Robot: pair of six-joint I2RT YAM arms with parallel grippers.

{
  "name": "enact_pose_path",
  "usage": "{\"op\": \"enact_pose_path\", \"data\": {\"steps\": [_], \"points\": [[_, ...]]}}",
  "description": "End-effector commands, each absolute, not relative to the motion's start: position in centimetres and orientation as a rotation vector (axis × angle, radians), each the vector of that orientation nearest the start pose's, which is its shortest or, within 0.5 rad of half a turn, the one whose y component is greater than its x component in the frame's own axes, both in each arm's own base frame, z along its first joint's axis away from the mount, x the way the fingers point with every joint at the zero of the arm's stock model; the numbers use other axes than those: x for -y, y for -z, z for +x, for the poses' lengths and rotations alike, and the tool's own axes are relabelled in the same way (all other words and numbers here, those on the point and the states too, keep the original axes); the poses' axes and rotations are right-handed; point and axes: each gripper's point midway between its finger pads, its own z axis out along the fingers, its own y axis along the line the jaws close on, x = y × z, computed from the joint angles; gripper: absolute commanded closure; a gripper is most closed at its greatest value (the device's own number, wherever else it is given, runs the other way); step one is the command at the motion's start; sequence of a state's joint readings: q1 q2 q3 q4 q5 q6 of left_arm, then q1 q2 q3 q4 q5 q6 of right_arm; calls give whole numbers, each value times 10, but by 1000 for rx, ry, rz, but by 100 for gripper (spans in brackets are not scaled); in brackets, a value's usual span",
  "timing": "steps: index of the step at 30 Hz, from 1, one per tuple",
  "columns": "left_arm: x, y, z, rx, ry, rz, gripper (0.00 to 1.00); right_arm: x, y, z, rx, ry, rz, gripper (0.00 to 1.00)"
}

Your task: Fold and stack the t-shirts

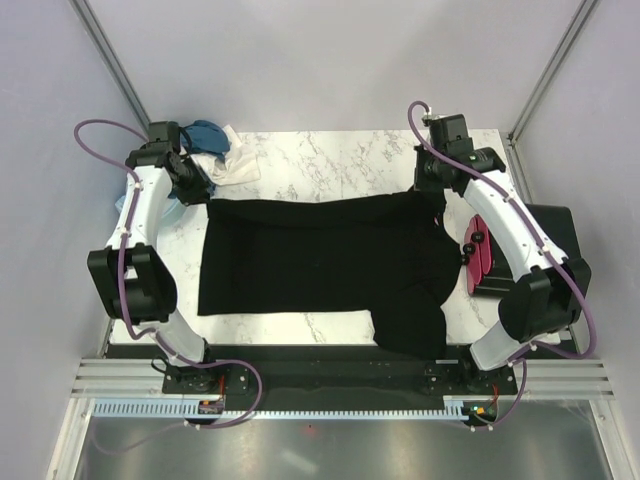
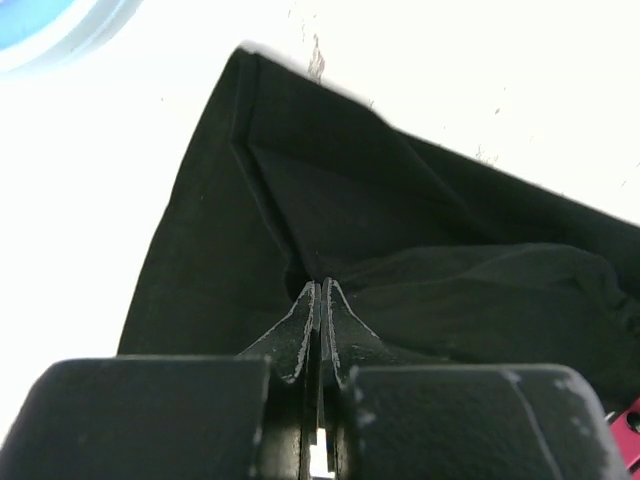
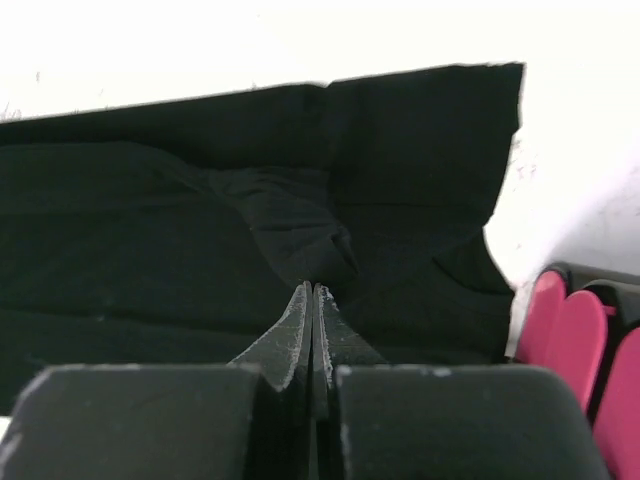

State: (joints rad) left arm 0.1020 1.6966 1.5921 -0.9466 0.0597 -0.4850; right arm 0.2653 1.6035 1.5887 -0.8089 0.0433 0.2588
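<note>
Black soft-cloth t-shirt [image 1: 320, 255] lies spread, fold barely begun, left gripper [image 2: 320, 283] and right gripper [image 3: 313, 286] both clamped on it; crumpled blue-white shirt heap [image 1: 215, 150] awaits folding.

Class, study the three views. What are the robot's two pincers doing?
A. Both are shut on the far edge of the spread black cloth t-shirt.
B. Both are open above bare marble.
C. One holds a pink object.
A: the left pincer and right pincer are each closed, and the spread black cloth t-shirt puckers toward their tips.
</note>
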Motion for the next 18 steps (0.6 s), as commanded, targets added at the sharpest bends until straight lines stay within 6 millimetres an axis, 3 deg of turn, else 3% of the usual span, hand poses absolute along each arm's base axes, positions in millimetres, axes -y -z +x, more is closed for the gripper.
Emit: {"op": "enact_pose_path", "data": {"steps": [1, 5, 13, 18], "points": [[-17, -200, 428, -2403, 212, -724, 98, -101, -263, 420, -2244, -141, 65, 100], [-15, -219, 452, -2316, 250, -722, 98, -94, -285, 449, -2161, -80, 102, 100], [-32, -245, 481, -2237, 160, -667, 98, -79, -297, 493, -2080, 2, 129, 100], [-37, -237, 497, -2247, 132, -650, 98, -59, -289, 515, -2065, 36, 181, 100]]}}
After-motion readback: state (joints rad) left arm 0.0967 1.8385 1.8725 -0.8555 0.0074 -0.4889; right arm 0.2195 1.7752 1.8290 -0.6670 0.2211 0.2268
